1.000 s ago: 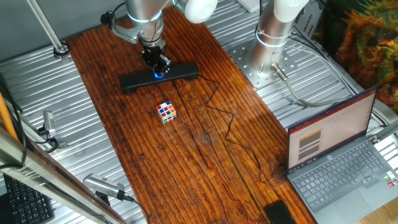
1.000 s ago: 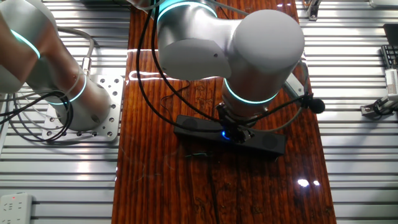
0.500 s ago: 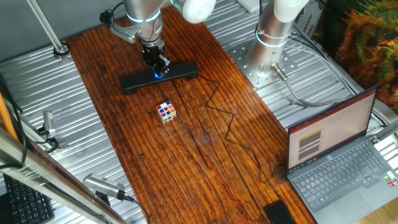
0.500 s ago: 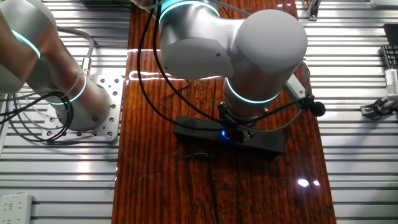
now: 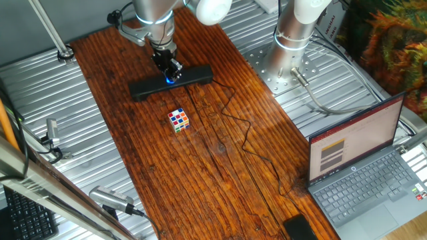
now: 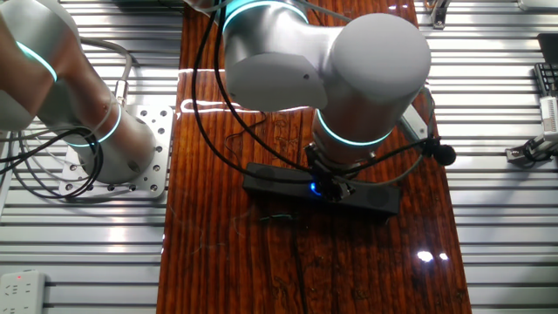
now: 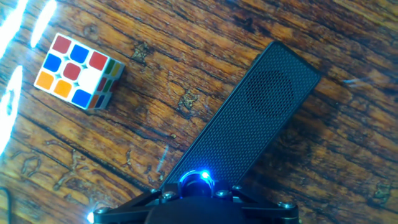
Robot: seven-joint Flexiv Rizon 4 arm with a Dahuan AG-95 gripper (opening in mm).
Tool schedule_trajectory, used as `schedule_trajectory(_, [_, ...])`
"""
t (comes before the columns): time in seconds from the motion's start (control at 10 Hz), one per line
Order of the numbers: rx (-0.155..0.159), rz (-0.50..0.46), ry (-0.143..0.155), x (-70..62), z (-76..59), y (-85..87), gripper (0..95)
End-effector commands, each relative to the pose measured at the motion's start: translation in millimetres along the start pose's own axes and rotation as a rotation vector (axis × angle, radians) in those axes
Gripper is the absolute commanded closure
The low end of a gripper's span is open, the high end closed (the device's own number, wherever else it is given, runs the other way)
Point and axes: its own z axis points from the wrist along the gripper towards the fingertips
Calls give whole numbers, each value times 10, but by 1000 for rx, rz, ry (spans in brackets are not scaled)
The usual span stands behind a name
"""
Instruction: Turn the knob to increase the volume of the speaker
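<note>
A: Knob (image 5: 169, 80) location?
B: Found at the middle of the speaker (image 5: 195, 75), marked by a blue glow. Speaker is laid flat across the far part of the wooden table (image 5: 200, 167).

A: Gripper (image 5: 169, 72)?
B: Positioned straight down over the knob in both fixed views, fingertips right at the blue light. Finger spread cannot be told; the tips are hidden by the arm's wrist, and in the hand view only the glow (image 7: 200, 177) is seen against the gripper base at the bottom edge.

A: Surroundings?
B: 1 thin black cable (image 5: 243, 137) is run from the speaker across the table. 1 puzzle cube (image 5: 178, 120) is placed near the speaker on its near side, not touching; in the hand view it is seen at upper left (image 7: 76, 70). 1 open laptop (image 5: 363, 170) is set well apart at the edge of the wooden table.
</note>
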Motion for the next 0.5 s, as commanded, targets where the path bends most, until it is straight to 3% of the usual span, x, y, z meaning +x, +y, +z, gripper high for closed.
schedule_trajectory(0.1, [-3, 6, 6, 14, 5, 2, 950])
schedule_trajectory(0.2, [-18, 9, -5, 14, 3, 2, 950])
schedule_trajectory(0.3, [-14, -2, -4, 14, 3, 2, 760])
schedule_trajectory(0.4, [-4, -13, 3, 14, 4, 2, 380])
schedule_trajectory(0.5, [9, -30, 7, 14, 5, 2, 380])
